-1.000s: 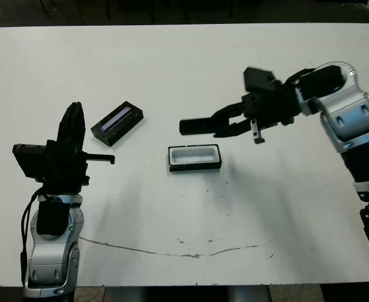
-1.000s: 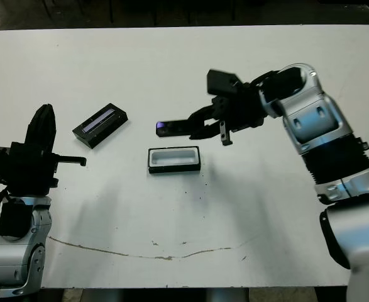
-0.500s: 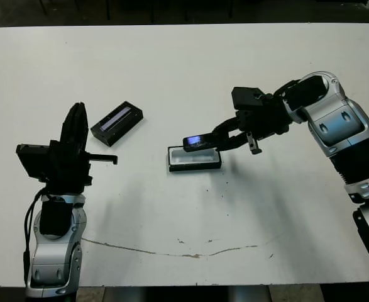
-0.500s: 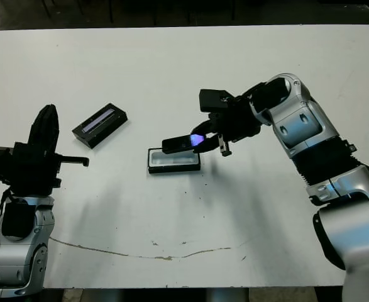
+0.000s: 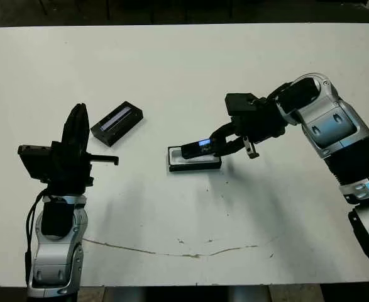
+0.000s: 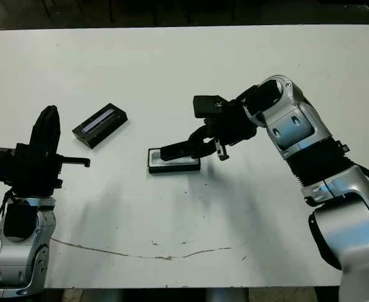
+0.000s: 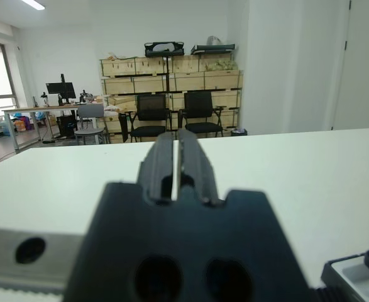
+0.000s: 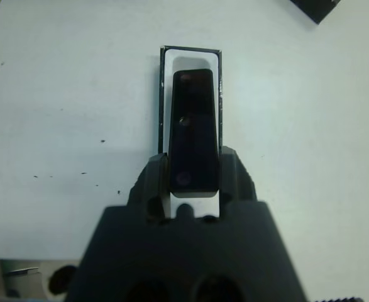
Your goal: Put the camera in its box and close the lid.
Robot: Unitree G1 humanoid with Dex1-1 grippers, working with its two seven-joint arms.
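The camera, a flat black bar with a small lit screen, is gripped at one end by my right gripper. It slants down into the box, a black tray with a white lining. In the right wrist view the camera lies lengthwise over the box, between my two fingers. The lid, black with a pale strip on top, lies on the table to the left of the box. My left gripper points roughly level and is shut near the lid, holding nothing.
A thin dark crack line runs across the white table near its front edge. The left wrist view looks over the table to chairs and stacked crates in the room beyond.
My right gripper has lowered the camera to the box, where its free end now dips into the tray. The left arm and the lid have stayed put.
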